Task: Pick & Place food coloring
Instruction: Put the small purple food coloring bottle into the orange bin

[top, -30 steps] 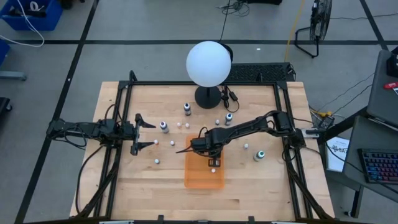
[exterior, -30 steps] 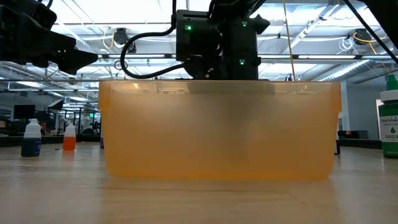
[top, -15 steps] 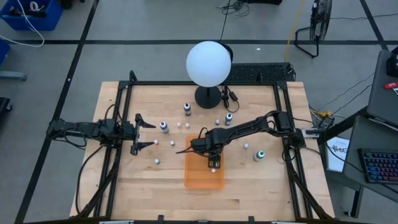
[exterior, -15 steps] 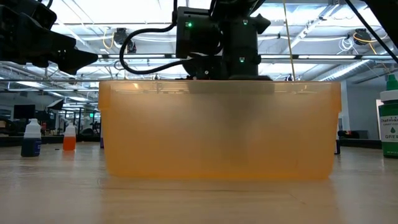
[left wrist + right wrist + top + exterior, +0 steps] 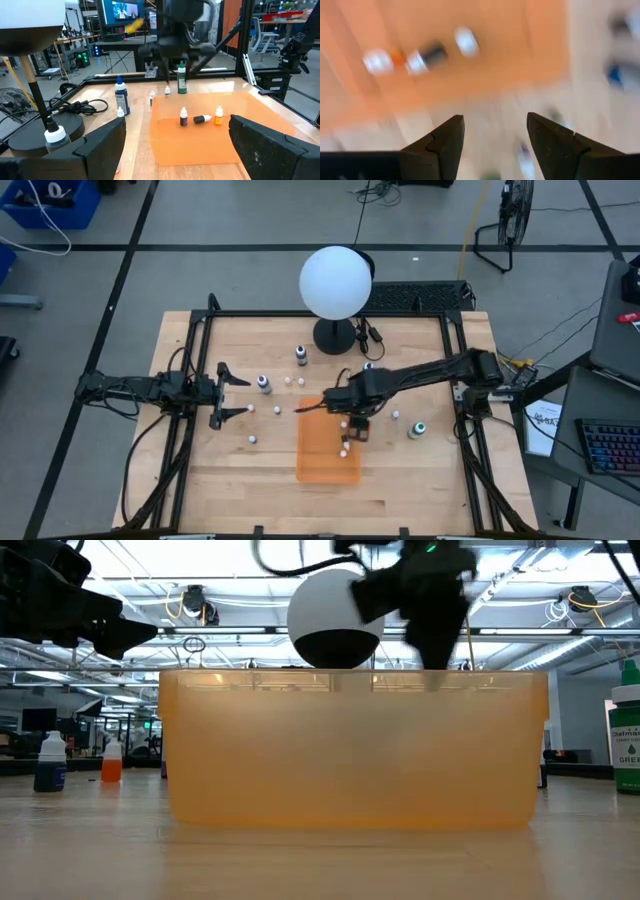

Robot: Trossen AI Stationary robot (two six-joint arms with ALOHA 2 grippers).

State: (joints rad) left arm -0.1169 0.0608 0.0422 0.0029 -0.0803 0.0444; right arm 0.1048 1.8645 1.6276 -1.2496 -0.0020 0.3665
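1. A big white globe lamp (image 5: 336, 282) on a round black base (image 5: 334, 336) stands at the far edge of the wooden surface (image 5: 230, 470).
2. A black cable (image 5: 80, 107) lies coiled beside that base.
3. An orange translucent bin (image 5: 318, 463) sits mid-surface.
4. A floor fan (image 5: 507, 222) stands on the grey floor beyond.
5. A keyboard (image 5: 608, 448) rests on a side desk.

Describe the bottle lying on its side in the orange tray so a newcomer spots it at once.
Find the big white globe lamp, then the orange tray in front of it. Three small bottles sit inside it; the dark bottle between the other two is the only one tipped over, its white cap pointing sideways.
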